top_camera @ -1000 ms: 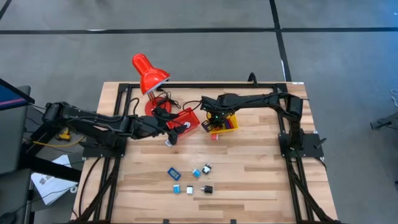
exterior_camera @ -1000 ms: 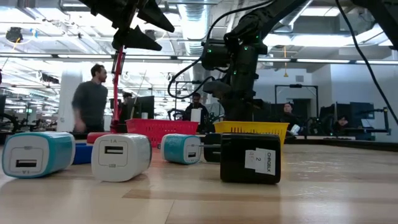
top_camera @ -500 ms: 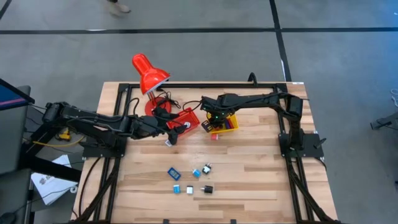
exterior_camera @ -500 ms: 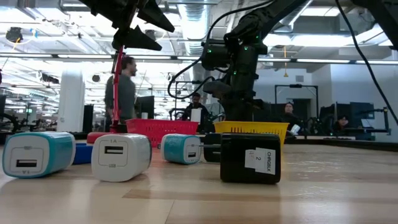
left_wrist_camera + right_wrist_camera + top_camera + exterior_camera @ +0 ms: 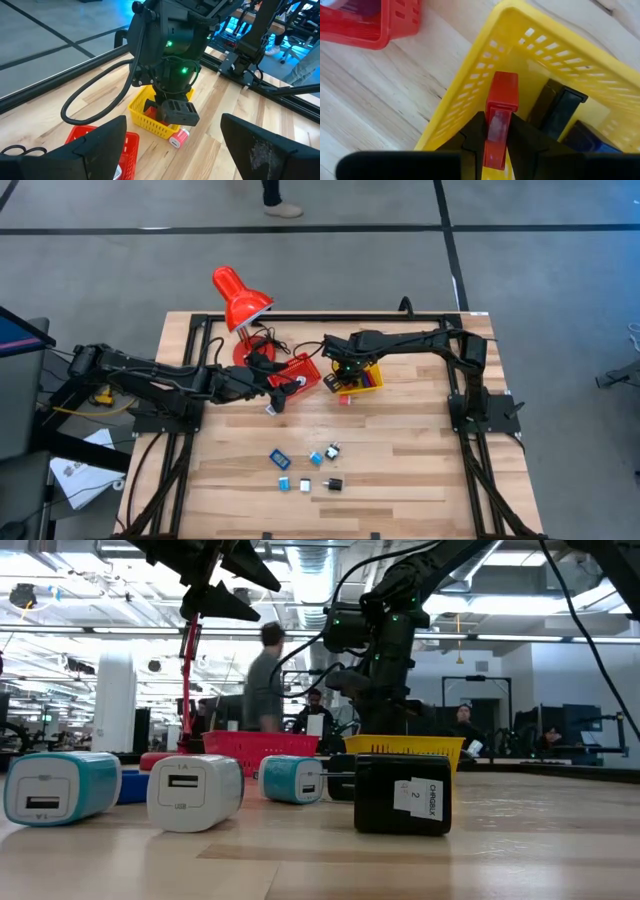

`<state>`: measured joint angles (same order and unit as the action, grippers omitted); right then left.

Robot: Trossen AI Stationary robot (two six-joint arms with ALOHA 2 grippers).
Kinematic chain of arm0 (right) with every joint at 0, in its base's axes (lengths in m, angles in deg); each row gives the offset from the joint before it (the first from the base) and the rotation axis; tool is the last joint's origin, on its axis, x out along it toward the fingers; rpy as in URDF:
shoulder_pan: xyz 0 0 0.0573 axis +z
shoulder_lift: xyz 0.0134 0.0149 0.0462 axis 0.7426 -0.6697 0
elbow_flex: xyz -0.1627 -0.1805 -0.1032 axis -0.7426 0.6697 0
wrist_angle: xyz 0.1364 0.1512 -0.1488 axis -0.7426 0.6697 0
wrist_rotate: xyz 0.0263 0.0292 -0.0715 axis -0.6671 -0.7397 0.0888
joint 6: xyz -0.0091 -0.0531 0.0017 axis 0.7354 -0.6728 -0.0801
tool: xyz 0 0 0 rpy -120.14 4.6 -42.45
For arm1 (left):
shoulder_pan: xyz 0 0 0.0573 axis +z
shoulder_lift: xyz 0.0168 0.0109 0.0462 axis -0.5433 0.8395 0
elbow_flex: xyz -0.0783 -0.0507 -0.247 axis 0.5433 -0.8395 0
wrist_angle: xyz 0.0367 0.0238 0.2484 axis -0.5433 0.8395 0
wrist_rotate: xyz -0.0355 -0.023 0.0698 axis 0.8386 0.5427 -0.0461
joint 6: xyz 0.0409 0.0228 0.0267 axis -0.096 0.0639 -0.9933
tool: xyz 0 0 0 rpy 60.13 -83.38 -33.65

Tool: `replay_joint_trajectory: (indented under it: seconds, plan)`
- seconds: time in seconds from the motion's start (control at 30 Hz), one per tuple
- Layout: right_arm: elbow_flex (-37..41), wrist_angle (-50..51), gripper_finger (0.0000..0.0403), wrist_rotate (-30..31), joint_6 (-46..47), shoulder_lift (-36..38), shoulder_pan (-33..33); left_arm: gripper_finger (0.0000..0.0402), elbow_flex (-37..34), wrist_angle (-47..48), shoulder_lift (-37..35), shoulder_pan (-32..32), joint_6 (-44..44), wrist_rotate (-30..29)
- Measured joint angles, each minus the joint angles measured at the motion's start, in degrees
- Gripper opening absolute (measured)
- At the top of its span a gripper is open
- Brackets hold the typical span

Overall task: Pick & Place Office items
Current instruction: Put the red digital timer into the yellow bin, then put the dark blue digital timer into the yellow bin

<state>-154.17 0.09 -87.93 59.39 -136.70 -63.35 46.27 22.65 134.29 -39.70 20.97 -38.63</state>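
My right gripper (image 5: 496, 130) is shut on a red oblong piece (image 5: 501, 97) and hangs over a corner of the yellow mesh basket (image 5: 470, 80), (image 5: 365, 377). In that basket lie a black piece (image 5: 560, 107) and a blue one (image 5: 585, 137). My left gripper (image 5: 172, 122), (image 5: 283, 392) is open and holds nothing, raised at the near side of the red mesh basket (image 5: 298, 372). A small red-and-white piece (image 5: 178, 138) lies on the table against the yellow basket. Several cyan, white and black pieces (image 5: 316, 458) lie toward the near edge. My right gripper pinches the red oblong piece between its two fingers (image 5: 470, 135), which grip its long sides near one end (image 5: 495, 142). The fingers lie along the piece. Its free end (image 5: 502, 82) sticks out past the fingertips, clear above the yellow basket's corner.
The red desk lamp (image 5: 238, 298) stands at the far left with its cable (image 5: 262, 345) beside the red basket. In the low view a cyan block (image 5: 60, 787), a white block (image 5: 195, 792) and a black block (image 5: 402, 792) stand close in front. People are in the room behind.
Both arms and all the pieces have kept still. A person in the room behind the table has walked from left to right.
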Motion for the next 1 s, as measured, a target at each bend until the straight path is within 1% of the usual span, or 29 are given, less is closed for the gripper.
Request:
replay_joint_trajectory:
  seconds: [0.33,0.67,1.0]
  plan:
    - [0.0,-0.1,0.0063,0.0,0.1,0.0,0.0,0.0318,0.0,0.0,0.0,0.0,0.0,0.0]
    - [0.1,0.1,0.0102,0.0,0.1,0.0,0.0,0.0318,0.0,0.0,0.0,0.0,0.0,0.0]
    - [0.0,0.1,0.0108,0.3,0.1,0.6,0.0,0.0318,0.0,0.0,0.0,0.0,0.0,0.0]
